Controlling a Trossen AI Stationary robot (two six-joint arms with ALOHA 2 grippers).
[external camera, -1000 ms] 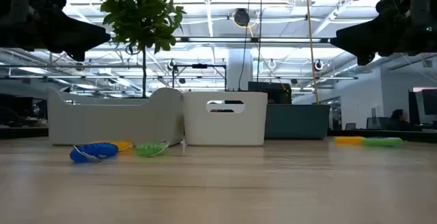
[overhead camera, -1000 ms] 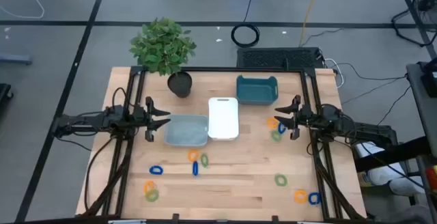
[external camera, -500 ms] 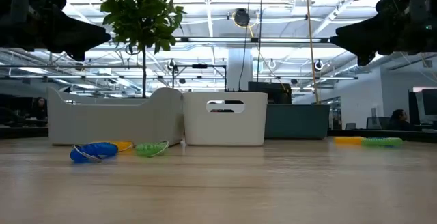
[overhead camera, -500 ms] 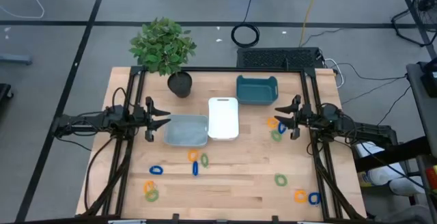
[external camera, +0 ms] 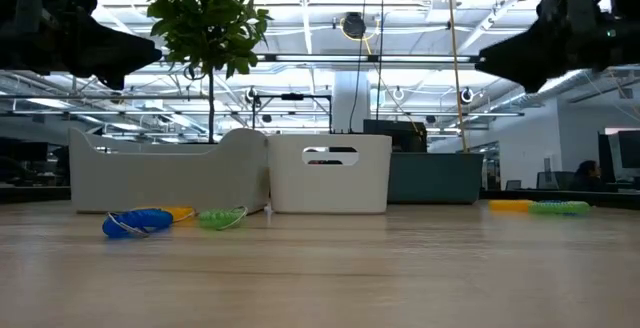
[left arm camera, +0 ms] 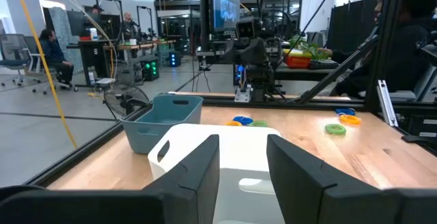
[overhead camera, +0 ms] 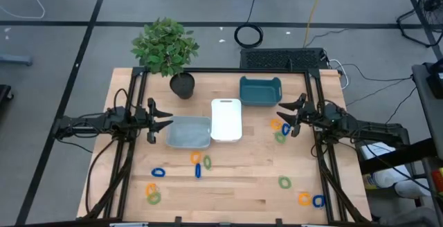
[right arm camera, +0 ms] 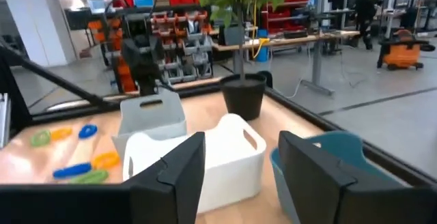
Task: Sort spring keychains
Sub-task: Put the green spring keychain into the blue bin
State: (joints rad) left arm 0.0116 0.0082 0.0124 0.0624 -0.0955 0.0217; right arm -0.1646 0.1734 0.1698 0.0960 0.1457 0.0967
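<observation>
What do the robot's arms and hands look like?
Both arms are dark and thin, built from jointed pieces. The left hand and right hand each end in two flat, black, blocky fingers, like a little claw.

No text, label, brand, number or sign is legible anywhere on the table, the trays or the room behind.

- Left pincer (overhead camera: pixel 165 122) hangs above the desk's left side, fingers parted, holding nothing.
- Right pincer (overhead camera: pixel 280 115) hangs above the right side, fingers apart, holding nothing.
</observation>
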